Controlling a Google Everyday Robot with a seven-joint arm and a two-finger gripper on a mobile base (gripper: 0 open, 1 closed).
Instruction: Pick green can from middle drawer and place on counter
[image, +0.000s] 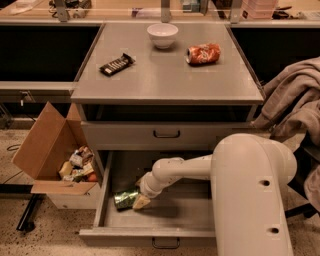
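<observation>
One pale arm reaches down into the open middle drawer. Its gripper sits low over the left part of the drawer floor, right against the green can. The green can lies on its side near the drawer's left wall. Whether the gripper has clamped the can cannot be told. On the counter above sit a white bowl, an orange-red can on its side and a dark snack bar. A cardboard box of wrappers stands to the left.

Dented green can on its side, front left of open middle drawer, hand at its right end.
</observation>
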